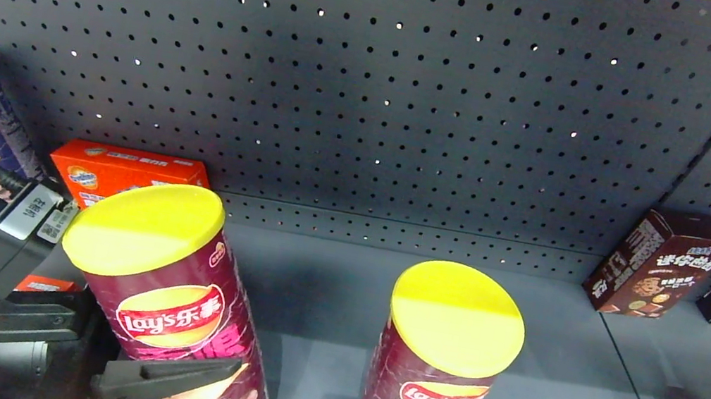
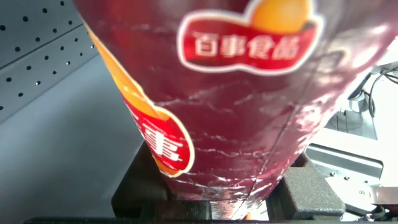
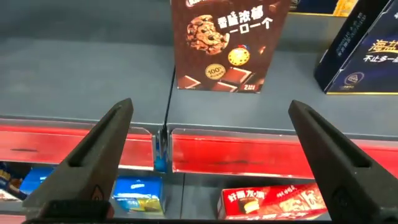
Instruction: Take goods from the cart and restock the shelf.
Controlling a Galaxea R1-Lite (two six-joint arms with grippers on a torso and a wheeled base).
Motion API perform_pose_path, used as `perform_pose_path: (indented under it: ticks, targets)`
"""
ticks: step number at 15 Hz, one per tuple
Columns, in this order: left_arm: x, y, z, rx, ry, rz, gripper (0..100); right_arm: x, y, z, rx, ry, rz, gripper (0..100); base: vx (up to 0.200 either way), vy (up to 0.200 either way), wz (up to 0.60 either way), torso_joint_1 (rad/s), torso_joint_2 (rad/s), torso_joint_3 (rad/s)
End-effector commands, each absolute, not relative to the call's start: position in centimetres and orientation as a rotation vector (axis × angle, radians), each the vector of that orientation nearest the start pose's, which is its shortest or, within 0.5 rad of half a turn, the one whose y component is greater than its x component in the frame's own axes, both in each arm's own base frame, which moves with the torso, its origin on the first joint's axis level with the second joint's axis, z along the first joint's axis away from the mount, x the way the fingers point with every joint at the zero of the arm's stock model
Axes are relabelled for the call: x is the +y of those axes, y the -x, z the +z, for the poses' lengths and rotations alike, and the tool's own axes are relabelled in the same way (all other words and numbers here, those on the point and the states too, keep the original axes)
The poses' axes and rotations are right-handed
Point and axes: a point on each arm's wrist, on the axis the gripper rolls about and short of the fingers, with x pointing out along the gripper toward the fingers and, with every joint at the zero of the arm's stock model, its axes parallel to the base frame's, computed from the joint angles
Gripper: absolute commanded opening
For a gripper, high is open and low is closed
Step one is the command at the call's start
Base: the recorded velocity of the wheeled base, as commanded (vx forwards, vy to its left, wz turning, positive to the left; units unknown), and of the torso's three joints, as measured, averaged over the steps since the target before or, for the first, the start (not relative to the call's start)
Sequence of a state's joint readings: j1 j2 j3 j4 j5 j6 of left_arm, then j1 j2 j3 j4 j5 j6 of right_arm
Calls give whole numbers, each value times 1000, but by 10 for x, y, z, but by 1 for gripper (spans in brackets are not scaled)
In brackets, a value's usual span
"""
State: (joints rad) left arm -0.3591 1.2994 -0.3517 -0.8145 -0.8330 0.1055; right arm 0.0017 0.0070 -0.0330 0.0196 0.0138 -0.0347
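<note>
At lower left of the head view, left gripper (image 1: 178, 375) clamped low on a tilted chip can (image 1: 168, 298), over the shelf (image 1: 326, 295) front; resting or lifted, cannot tell. At lower centre, a second can (image 1: 444, 363) upright on that shelf. Wide apart and empty, right gripper (image 3: 205, 162). Likely light, stiff yet dentable, glossy and slippery: best gripped mid-body, gently, never by the yellow lid (image 1: 144, 227)

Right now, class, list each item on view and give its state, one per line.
left gripper: shut on held can.
held can: gripped, yellow lid on.
second can: standing free on shelf, lid on.
right gripper: open, holding nothing.
brown box: upright, closed.
</note>
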Motion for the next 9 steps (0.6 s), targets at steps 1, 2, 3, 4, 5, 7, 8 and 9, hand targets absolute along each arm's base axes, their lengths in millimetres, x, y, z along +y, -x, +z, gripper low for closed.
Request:
perform_pose_path:
  ticks: [1,2,3,4,5,7,8,9]
  targets:
    - [-78,-160,179,73,-60,-1196,0,0,25,83,-15,28,3,100,0,0,0,0,0,0]
    - [-78,-160,179,73,-60,-1196,0,-1,25,83,-18,21,-39,100,0,0,0,0,0,0]
    - [-78,-160,179,71,-60,-1196,0,-3,25,84,-42,17,-125,100,0,0,0,0,0,0]
    - [-78,-160,179,71,-60,-1196,0,-3,24,83,-55,17,-148,100,0,0,0,0,0,0]
    - [-78,-160,179,71,-60,-1196,0,-3,23,83,-69,17,-137,100,0,0,0,0,0,0]
    - [-78,-160,179,72,-59,-1197,0,-2,23,83,-70,18,-65,100,0,0,0,0,0,0]
    - [-78,-160,180,71,-59,-1197,0,0,23,80,-48,24,-4,100,0,0,0,0,0,0]
    - [-78,-161,180,69,-60,-1197,0,1,23,75,14,44,39,100,0,0,0,0,0,0]
